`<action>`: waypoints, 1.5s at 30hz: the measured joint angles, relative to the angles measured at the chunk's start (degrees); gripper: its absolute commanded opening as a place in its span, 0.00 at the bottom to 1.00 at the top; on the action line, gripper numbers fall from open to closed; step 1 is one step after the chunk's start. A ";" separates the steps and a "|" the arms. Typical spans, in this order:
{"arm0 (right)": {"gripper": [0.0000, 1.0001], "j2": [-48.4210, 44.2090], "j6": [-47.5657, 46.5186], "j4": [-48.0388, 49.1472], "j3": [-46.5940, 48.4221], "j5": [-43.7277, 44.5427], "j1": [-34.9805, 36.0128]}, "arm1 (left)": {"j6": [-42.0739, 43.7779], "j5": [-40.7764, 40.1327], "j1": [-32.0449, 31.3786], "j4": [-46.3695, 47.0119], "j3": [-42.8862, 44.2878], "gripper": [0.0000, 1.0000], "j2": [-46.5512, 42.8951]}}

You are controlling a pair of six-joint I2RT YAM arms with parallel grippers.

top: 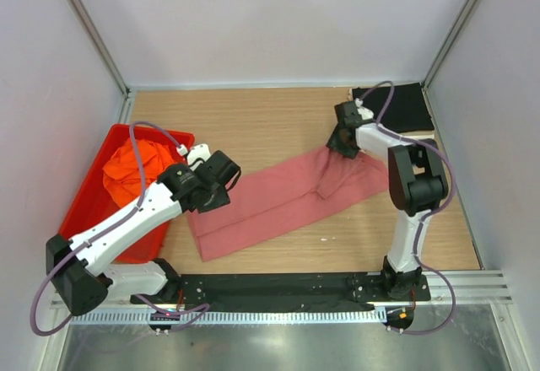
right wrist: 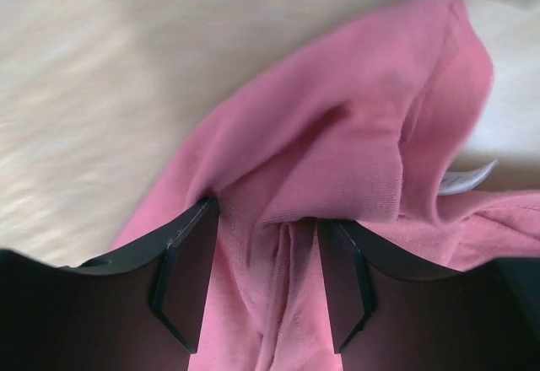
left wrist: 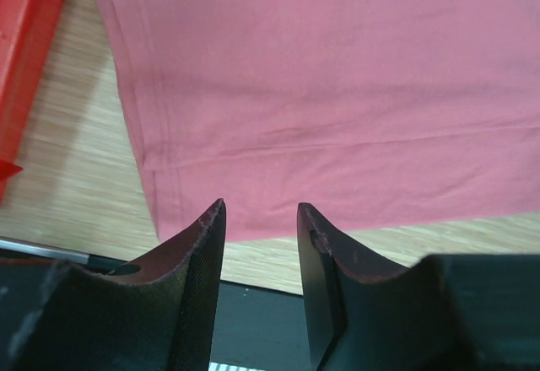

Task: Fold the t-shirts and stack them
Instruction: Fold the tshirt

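The rose-red t-shirt [top: 270,202] lies folded into a long band across the wooden table. My left gripper [top: 211,201] hovers open and empty over the shirt's near-left hem [left wrist: 337,93], its fingertips [left wrist: 260,207] above the cloth's edge. My right gripper [top: 342,145] is at the shirt's far-right end, part open around bunched rose cloth [right wrist: 337,135] that sits loosely between its fingers; midway between the tips is [right wrist: 263,211]. The orange t-shirt [top: 135,164] lies crumpled in the red tray. The black t-shirt [top: 405,105] lies folded at the back right corner.
The red plastic tray [top: 93,202] stands at the left edge, its corner showing in the left wrist view [left wrist: 21,51]. A black base plate [top: 278,287] runs along the near edge. White walls enclose the table. A white label [right wrist: 464,177] shows inside the rose shirt.
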 measured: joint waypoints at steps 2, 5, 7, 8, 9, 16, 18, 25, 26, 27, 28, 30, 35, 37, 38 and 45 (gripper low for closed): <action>0.56 3.80 -1.29 1.20 4.72 -0.07 2.82 | 0.87 -0.63 0.63 -0.35 0.24 0.43 0.85; 0.56 9.01 -3.13 3.41 11.61 -0.90 5.73 | 2.71 -1.07 1.53 -0.11 0.31 0.44 1.79; 0.56 12.13 -4.42 4.52 15.82 -1.81 6.86 | 3.76 -1.14 2.14 0.48 0.31 0.45 2.29; 0.56 13.62 -5.09 4.87 17.88 -2.43 7.15 | 4.48 -1.14 2.36 0.90 0.31 0.45 2.58; 0.56 15.23 -5.75 4.83 20.39 -3.13 7.28 | 4.92 -1.05 2.69 1.40 0.31 0.45 2.99; 0.57 29.00 -12.09 4.02 41.94 -7.63 7.13 | 7.96 -0.28 3.67 5.44 0.24 0.46 8.37; 0.57 33.16 -14.08 0.72 50.07 -6.27 6.82 | 8.70 0.57 3.78 7.13 0.22 0.45 9.94; 0.58 35.65 -17.22 -3.54 58.75 -4.61 4.66 | 9.51 7.28 4.07 15.74 -4.37 0.42 16.39; 0.57 34.91 -17.20 -3.80 58.38 -4.48 4.22 | 9.51 8.35 4.07 16.70 -5.25 0.41 17.35; 0.57 34.16 -16.98 -4.20 57.90 -4.39 3.96 | 9.46 9.70 4.07 18.16 -6.40 0.41 18.36; 0.56 32.85 -16.09 -4.72 56.96 -4.07 3.50 | 9.44 11.17 4.07 19.32 -7.45 0.40 19.32; 0.56 29.44 -14.32 -6.19 54.01 -3.39 2.84 | 9.31 13.55 4.04 21.20 -9.01 0.39 20.63; 0.54 19.52 -10.29 -7.80 44.46 -1.01 2.75 | 8.96 16.61 3.45 24.24 -10.58 0.36 23.30; 0.47 16.04 -9.18 -7.91 40.72 0.20 2.60 | 8.57 16.68 2.99 24.76 -10.88 0.36 23.50; 0.46 14.73 -8.68 -7.63 39.04 0.48 2.56 | 8.13 16.63 2.78 24.92 -11.02 0.36 23.47; 0.45 9.42 -8.68 0.24 21.33 -2.19 -1.55 | 3.96 16.02 -0.50 26.32 -12.24 0.35 22.51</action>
